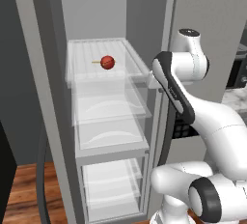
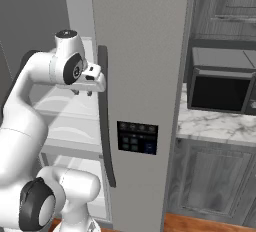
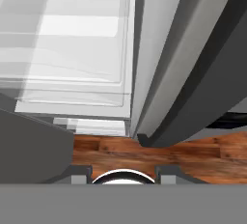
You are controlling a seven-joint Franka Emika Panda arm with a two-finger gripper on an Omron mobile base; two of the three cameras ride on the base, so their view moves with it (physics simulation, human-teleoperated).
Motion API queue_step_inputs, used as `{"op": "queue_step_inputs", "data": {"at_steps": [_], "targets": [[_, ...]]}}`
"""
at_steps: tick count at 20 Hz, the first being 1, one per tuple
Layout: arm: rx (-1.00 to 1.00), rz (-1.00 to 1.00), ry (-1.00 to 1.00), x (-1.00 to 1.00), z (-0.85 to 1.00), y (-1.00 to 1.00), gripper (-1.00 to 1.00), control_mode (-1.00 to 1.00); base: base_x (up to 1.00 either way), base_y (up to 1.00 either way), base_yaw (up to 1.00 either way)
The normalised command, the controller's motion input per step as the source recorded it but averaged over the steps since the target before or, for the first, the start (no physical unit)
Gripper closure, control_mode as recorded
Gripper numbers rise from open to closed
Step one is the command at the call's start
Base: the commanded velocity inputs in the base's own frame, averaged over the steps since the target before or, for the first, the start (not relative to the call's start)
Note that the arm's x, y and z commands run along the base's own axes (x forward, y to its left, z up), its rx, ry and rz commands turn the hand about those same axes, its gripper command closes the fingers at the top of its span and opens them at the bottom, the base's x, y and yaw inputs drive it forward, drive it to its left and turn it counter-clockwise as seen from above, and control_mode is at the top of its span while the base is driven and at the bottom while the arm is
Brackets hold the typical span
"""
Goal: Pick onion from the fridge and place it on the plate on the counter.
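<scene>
One onion [image 1: 107, 63] on top fridge [image 1: 164, 6] shelf; one pincer [image 3: 123, 172], jaws apart, empty.

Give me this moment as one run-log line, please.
fridge: open | onion: on top shelf, untouched | gripper: by door handle, holding nothing

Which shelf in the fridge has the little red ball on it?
The top clear shelf of the fridge. The onion sits there beside a thin yellow stick; the clear drawers below look empty.
</scene>
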Motion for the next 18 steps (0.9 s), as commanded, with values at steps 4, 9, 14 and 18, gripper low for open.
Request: {"op": "queue_step_inputs", "data": {"at_steps": [4,9,14,18], "targets": [[0.0,0.0,-0.04,0.0,0.05,0.03,-1.0,-1.0,0.0,0.0,0.0],[0.0,0.0,-0.14,-0.01,0.36,0.31,-1.0,-1.0,0.0,0.0,0.0],[0.0,0.0,-0.16,0.0,0.44,0.55,-1.0,-1.0,0.0,0.0,0.0],[0.0,0.0,-0.17,0.0,0.29,0.48,-1.0,-1.0,0.0,0.0,0.0]]}}
